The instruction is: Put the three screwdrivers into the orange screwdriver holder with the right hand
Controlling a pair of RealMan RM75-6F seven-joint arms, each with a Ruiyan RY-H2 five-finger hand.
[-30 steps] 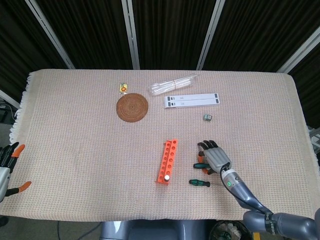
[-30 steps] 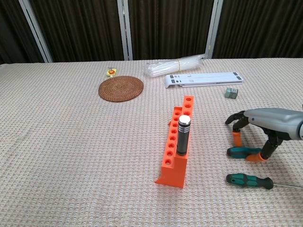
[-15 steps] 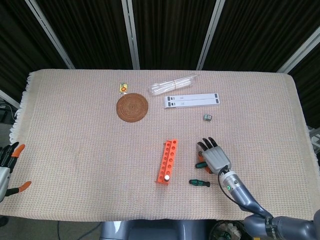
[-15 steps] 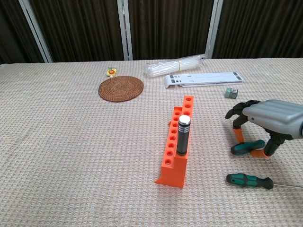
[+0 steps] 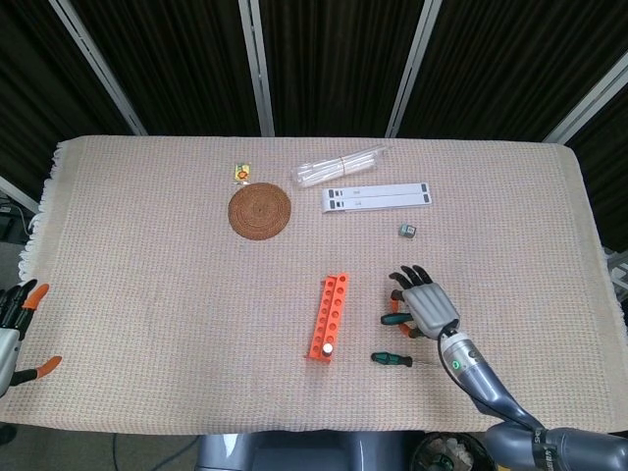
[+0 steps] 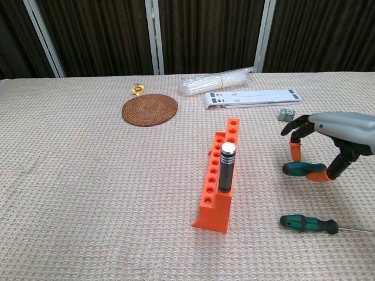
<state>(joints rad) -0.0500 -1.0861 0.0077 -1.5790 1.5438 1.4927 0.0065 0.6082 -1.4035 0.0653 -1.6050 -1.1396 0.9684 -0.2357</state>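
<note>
green-handled screwdriver [image 6: 303, 169]: rigid, light, pinched at its grippy handle by the right hand [image 6: 328, 140] (other fingers spread); to be kept upright for the orange holder [image 6: 219, 178].

Orange plastic screwdriver holder [image 6: 220, 182], long stepped block w/ a row of round holes, stands on the cloth mid-table. Black-handled screwdriver w/ silver cap [image 6: 226, 167] upright in a hole near its front end. Green-handled screwdriver lifted off the cloth, roughly level, pinched in the right hand [image 6: 335, 133]. Second green-handled screwdriver w/ bare metal shaft [image 6: 309, 223] lies flat on the cloth nearer the front edge, right of the holder, handle toward it
</note>
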